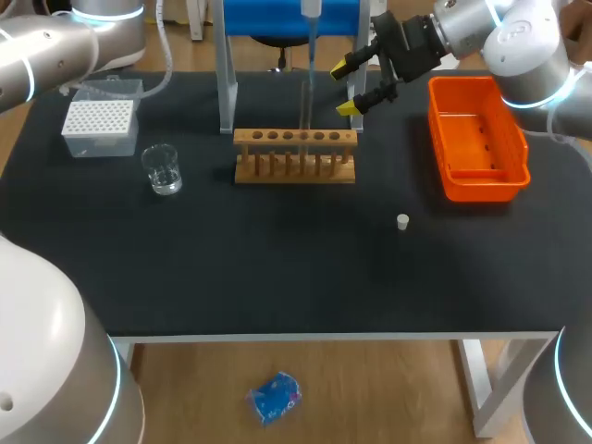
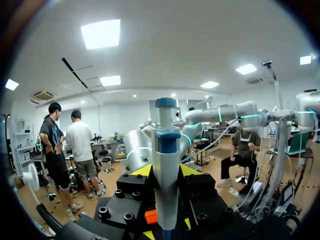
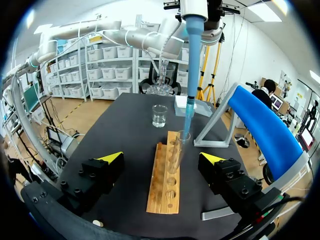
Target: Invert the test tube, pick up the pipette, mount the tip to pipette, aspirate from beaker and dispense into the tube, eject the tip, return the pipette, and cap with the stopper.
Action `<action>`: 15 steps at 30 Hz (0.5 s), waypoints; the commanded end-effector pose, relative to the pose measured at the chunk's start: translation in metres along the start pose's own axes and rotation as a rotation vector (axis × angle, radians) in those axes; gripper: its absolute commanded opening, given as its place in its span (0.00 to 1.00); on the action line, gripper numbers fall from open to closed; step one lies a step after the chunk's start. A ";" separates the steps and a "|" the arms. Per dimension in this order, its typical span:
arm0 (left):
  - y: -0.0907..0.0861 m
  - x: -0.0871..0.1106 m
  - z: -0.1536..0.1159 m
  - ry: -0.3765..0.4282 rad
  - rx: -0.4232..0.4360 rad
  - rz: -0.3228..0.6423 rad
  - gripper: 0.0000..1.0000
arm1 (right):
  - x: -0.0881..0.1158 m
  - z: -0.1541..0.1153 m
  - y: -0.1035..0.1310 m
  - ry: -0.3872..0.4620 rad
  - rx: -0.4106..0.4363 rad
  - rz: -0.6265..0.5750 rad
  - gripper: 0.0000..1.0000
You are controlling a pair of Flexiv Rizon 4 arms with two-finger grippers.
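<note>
Your left tool (image 2: 165, 172) is clamped on the pipette (image 2: 166, 145), with a yellow finger pressed against the body from each side and the plunger end standing up ahead of the camera. In the head view the pipette (image 1: 312, 9) hangs upright over the rack (image 1: 294, 154). Its long tip (image 1: 306, 79) runs down to the tube (image 1: 303, 116), which stands in one of the rack's middle holes. From the right wrist you see the tip (image 3: 190, 100) reaching the mouth of the tube (image 3: 176, 150); you cannot tell how far inside it goes.

Your right tool (image 1: 350, 88) has its fingers apart and holds nothing. It hovers near the rack's right end, behind it, between the rack and the orange bin (image 1: 476, 139). In its own view the right tool (image 3: 162, 159) looks along the rack (image 3: 165, 185), which lies lengthwise ahead of it and touches neither finger.

The beaker (image 1: 163, 169) stands on the table (image 1: 277, 268) to the left of the rack, with the tip box (image 1: 97, 127) just behind it. The stopper (image 1: 402, 221) lies by itself in front of the bin, well apart from the rack
</note>
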State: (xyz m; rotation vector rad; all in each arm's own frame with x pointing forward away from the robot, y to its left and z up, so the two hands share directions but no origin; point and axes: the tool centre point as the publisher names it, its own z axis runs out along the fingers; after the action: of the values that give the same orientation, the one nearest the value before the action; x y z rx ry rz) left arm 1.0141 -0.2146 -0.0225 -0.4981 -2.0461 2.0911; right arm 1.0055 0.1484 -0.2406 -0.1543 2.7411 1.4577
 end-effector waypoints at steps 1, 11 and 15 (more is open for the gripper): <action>-0.001 0.002 -0.004 -0.013 -0.006 0.007 0.00 | 0.000 -0.001 0.000 0.000 0.002 0.000 1.00; -0.001 0.005 -0.012 -0.050 -0.040 0.009 0.00 | 0.000 -0.001 0.000 0.000 0.002 0.000 1.00; -0.002 0.006 -0.016 -0.069 -0.052 0.017 0.00 | 0.000 -0.001 0.000 0.000 0.002 0.000 1.00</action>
State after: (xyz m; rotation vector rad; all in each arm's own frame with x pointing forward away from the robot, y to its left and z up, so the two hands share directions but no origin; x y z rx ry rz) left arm 1.0211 -0.2004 -0.0239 -0.4729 -2.1245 2.0936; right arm 1.0055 0.1484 -0.2406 -0.1543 2.7411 1.4577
